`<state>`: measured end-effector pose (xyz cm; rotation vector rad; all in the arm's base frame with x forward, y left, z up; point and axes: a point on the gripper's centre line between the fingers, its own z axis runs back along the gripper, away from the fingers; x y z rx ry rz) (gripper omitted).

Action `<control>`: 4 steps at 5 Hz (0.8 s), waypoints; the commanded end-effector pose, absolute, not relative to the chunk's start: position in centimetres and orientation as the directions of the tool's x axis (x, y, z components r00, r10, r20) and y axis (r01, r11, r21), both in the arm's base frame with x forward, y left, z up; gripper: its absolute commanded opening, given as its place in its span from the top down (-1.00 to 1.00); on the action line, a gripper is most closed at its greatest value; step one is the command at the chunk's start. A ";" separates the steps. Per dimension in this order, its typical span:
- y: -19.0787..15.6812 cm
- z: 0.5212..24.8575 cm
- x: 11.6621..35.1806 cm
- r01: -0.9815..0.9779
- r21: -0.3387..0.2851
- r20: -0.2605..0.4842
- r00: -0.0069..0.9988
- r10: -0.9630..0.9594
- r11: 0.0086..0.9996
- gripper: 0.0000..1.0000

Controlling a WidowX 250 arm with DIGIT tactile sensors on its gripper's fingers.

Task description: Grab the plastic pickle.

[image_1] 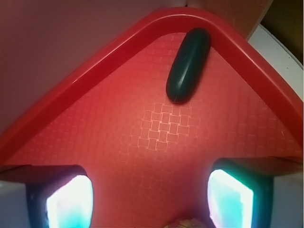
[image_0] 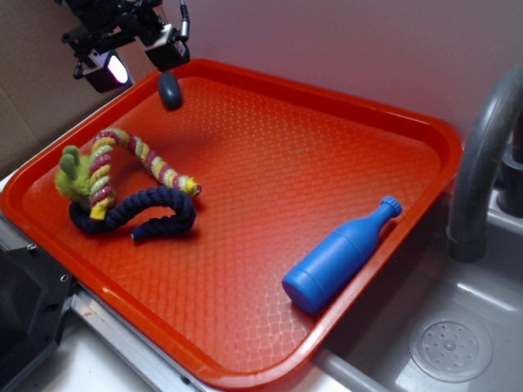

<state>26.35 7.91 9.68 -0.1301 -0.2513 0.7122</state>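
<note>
The plastic pickle [image_0: 170, 90] is a small dark blue-green oval lying in the far left corner of the red tray [image_0: 270, 155]. In the wrist view the plastic pickle [image_1: 188, 64] lies lengthwise against the tray's corner rim [image_1: 118, 40]. My gripper [image_0: 139, 61] hangs above that corner, just left of the pickle and clear of it. Seen from the wrist, the gripper [image_1: 149, 199] is open, its two glowing fingertips [image_1: 69, 202] wide apart over bare tray floor, with the pickle ahead of them.
A twisted rope toy [image_0: 131, 184] with a green tuft lies on the tray's left side. A blue plastic bottle [image_0: 339, 255] lies near the right rim. A grey faucet [image_0: 478, 155] and sink [image_0: 449, 347] sit to the right.
</note>
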 end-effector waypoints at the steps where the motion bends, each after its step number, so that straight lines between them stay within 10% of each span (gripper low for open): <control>1: 12.2 6.8 31.3 -0.661 -0.182 0.323 0.659 0.679 0.728 -1.00; 4: 12.4 6.1 28.9 -0.649 -0.175 0.354 0.660 0.662 0.741 -1.00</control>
